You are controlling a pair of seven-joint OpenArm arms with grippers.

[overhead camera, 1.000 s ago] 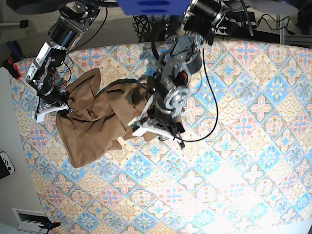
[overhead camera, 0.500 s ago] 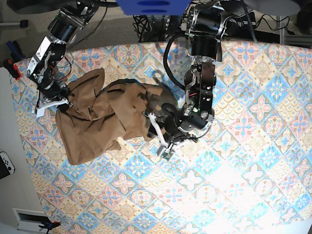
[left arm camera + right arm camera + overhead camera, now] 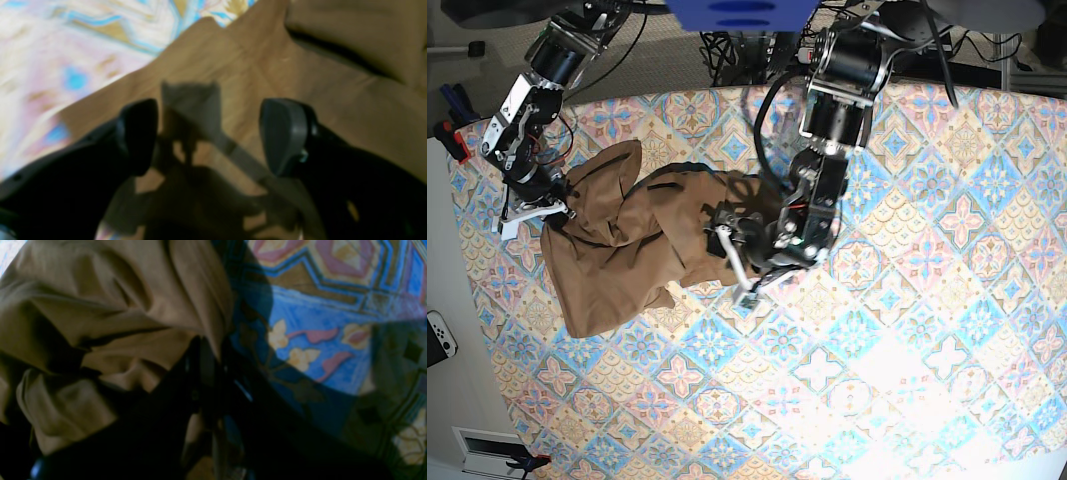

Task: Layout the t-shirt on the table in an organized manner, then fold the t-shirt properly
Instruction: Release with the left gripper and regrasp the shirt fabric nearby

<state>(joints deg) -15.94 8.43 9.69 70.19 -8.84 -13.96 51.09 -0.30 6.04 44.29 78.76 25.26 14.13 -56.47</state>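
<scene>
- Still early: the t-shirt is a bunched, overlapping heap, not laid flat. No sleeve, collar or hem is spread out, and no fold has been made.
- It lies on the table, between the two grippers, stretched from one to the other.
- Right gripper: jaws together, pinching a ridge of fabric at its tip. In the right wrist view the cloth rises straight out of the closed fingers.
- Left gripper: fingers spread apart, nothing between them. Flat shirt fabric lies directly beneath and ahead of the tips; I can't tell whether they touch it.
- The shirt's edge runs just beyond the left gripper's tips, with bare patterned tabletop past it.
- Judgement: layout is barely started. Left to do: a second grasp with the open gripper, pulling the cloth out flat, squaring it up, then all folds.
- Risk: a grab here could catch several layers, since the heap is doubled over.
</scene>
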